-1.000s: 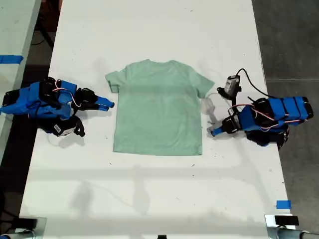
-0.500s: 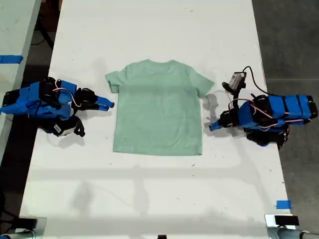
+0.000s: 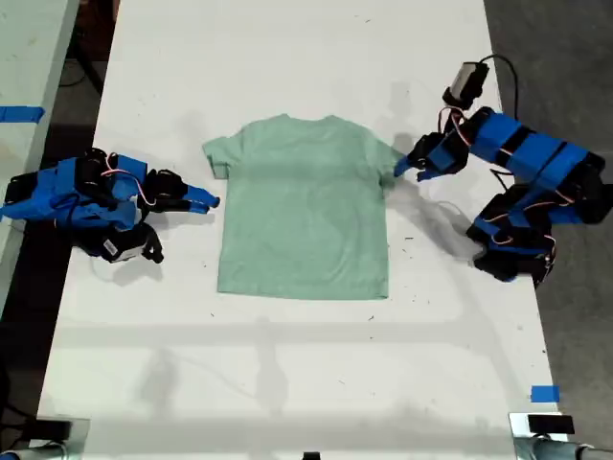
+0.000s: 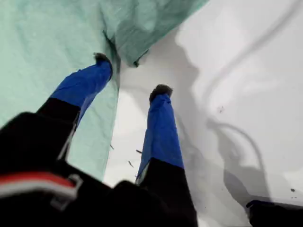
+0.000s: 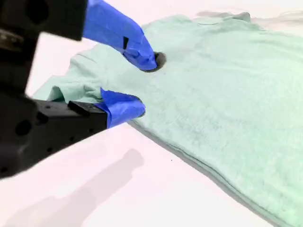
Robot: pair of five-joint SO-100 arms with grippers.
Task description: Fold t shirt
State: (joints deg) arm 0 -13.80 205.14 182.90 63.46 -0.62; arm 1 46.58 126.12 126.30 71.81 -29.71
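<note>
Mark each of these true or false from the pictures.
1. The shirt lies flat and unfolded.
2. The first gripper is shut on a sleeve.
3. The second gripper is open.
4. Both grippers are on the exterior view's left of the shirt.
1. True. The shirt lies spread flat on the table.
2. False. My first gripper is open, with one finger over the shirt's edge below the sleeve and the other over the table.
3. True. My second gripper has its fingers apart.
4. False. My second gripper is on the exterior view's left of the shirt and my first gripper on its right.
</note>
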